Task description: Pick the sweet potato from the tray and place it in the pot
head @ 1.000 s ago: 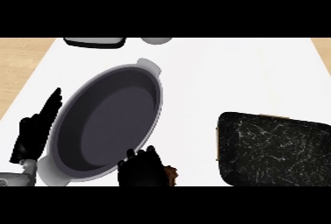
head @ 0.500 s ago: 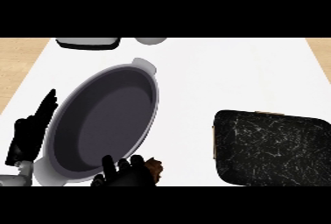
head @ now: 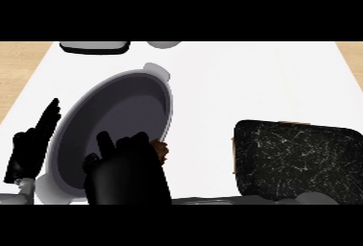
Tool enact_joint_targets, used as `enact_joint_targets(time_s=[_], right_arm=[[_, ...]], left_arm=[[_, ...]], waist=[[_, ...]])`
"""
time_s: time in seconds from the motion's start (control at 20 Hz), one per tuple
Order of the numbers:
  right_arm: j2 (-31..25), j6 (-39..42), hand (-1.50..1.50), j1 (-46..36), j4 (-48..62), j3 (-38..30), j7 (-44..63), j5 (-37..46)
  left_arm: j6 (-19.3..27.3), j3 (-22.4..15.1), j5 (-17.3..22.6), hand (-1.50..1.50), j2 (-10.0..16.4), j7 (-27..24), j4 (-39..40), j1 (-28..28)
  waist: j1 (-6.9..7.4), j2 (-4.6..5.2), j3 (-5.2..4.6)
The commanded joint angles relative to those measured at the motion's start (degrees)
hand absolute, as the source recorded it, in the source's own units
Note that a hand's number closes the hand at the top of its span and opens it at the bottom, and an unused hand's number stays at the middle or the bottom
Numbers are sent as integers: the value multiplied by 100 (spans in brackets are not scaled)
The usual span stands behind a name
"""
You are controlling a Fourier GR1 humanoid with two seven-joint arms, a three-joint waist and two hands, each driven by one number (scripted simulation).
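Dominating the counter (head: 248, 86) at nine o'clock, the pot (head: 127, 110) lies well apart from the tray (head: 297, 153) at four. My right hand (head: 127, 178) hovers at the pot's five o'clock rim and my left hand (head: 32, 146) rests open at its nine, so the sweet potato (head: 162, 150) clenched in my right can go straight in.

Bright, even light; soft shading inside the pot (head: 124, 108).

Grey pot (head: 117, 113), white-veined black tray (head: 297, 153), white counter (head: 248, 77).
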Motion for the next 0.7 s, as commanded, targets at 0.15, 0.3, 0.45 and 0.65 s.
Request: enact_joint_targets(time_s=[0.15,0.3,0.45,0.65], right_arm=[[49,-973,150,-1047,1315,-527,273,-833],[50,-1218,150,-1157,2145,-894,-517,-1029],[50,-1550,150,-1325,2868,-950,-1092,-1400],[51,-1977,150,-1716,3919,-635,-1317,-1991]], left_arm=[[-60,21,15,0,-124,-4,-37,-31],[-120,78,-39,0,-64,-272,-58,355],[-190,268,127,0,24,256,-174,-78],[-231,154,-21,0,-95,-167,16,-15]], waist=[[-1,42,-31],[-1,55,-28],[-44,65,-25],[143,103,-34]])
